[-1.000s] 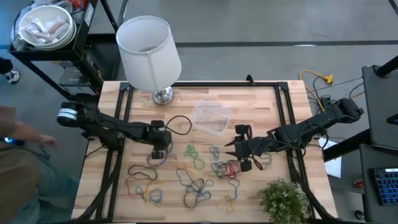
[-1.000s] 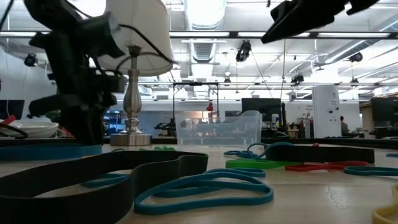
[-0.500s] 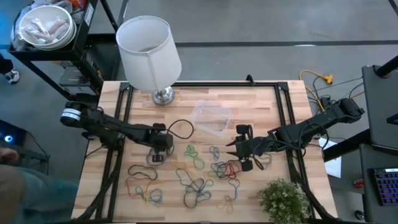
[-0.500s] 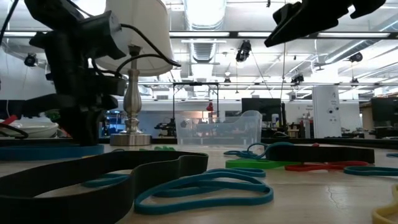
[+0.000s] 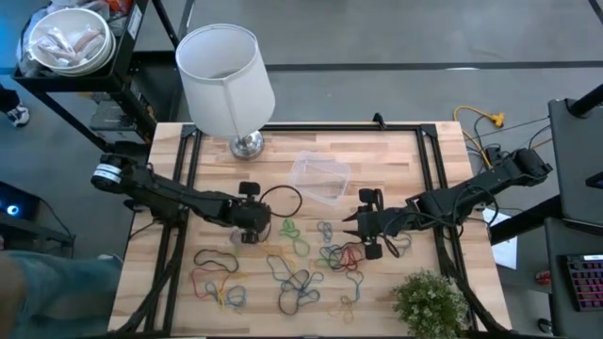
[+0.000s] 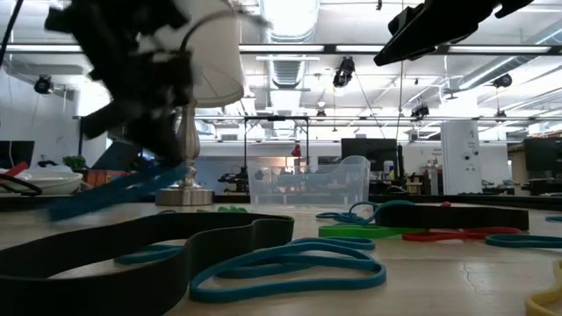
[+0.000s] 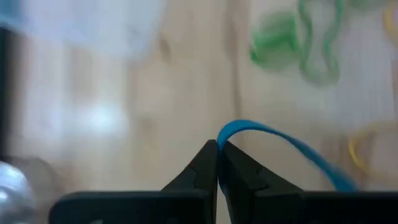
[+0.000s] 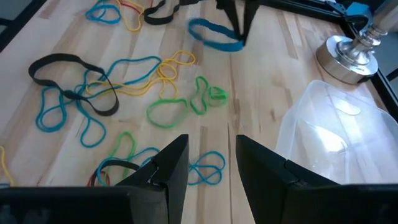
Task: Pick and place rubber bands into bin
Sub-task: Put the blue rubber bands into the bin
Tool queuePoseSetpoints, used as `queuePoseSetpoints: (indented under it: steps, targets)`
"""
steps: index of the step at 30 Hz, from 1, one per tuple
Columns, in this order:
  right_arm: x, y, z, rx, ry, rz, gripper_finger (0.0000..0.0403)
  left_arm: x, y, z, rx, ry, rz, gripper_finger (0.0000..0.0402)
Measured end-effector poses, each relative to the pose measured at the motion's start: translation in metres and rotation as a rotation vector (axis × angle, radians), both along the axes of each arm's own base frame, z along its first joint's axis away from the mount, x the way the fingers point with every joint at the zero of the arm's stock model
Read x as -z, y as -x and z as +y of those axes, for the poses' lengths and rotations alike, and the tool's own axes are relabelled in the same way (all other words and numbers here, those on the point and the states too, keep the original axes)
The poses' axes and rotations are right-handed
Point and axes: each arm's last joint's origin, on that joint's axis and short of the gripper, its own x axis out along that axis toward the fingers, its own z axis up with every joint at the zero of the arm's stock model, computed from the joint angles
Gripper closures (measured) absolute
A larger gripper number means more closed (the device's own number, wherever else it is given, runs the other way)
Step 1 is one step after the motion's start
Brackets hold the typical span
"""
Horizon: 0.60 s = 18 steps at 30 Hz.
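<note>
Wooden boards make up the table top (image 5: 396,155), and a tall white lampshade on a shiny metal foot (image 5: 226,80) stands at its far edge, with a small green plant (image 5: 429,301) at the near one. One second ago the left gripper (image 5: 252,218) was spread wide and low over a blue rubber band. Now its two dark fingers are pressed tight together, and a thin blue rubber band (image 7: 280,146) is pinched between the tips. In the low view that band hangs off the table, slanting down under the arm, and the gripper has slid a little toward the middle of the table. So the pick looks done, and I think the carry to the bin comes next. The bin is one small clear plastic tub with round corners (image 5: 320,179); it sits near the lamp foot, a little way beyond the left gripper, and I can see no bands in it. The right gripper (image 5: 363,226) waits with its fingers spread apart, holding nothing, above the tangle of bands by the plant side. Many bands still lie on the wood: blue, green, yellow, red, orange and black loops (image 5: 300,278). They overlap too much to count one by one, but there are well over ten. There are two arms, one lamp, one plant and one bin.
</note>
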Motion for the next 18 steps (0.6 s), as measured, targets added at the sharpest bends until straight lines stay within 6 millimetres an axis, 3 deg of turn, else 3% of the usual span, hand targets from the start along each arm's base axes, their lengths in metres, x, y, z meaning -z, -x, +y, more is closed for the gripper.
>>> queuePoseSetpoints:
  steps: [10, 18]
  targets:
    - [0.0, 0.003, 0.007, 0.017, 0.01, -0.012, 0.0275, -0.078, -0.043, -0.006, 0.146, -0.175, -0.315, 0.0402]
    - [0.0, 0.007, 0.016, -0.02, 0.011, -0.013, 0.0275, -0.115, -0.061, 0.02, 0.119, -0.349, -0.521, 0.0402]
